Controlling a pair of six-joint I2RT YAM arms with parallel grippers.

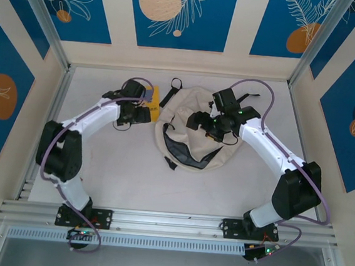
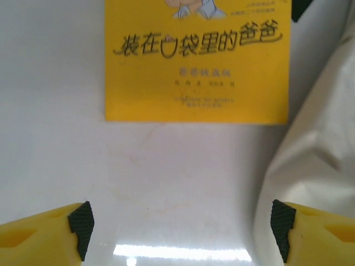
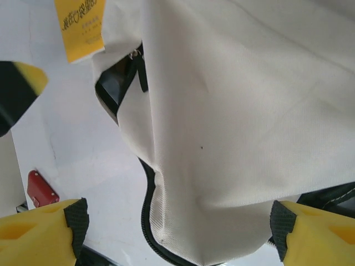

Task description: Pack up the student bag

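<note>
The left arm and right arm are wearing white shells with black joint housings, each carrying a purple cable looped along it. Green lights are glowing at the black bases. The jaws are showing yellow fingers tipped with black textured pads

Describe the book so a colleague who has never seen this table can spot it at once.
On the white table, find the big cream bag in the middle. Flat on the table just beside its left side, ahead of the open left gripper, lies the book. It is thin and bright yellow with a dark Chinese title, unlike the soft, plain bag.
</note>
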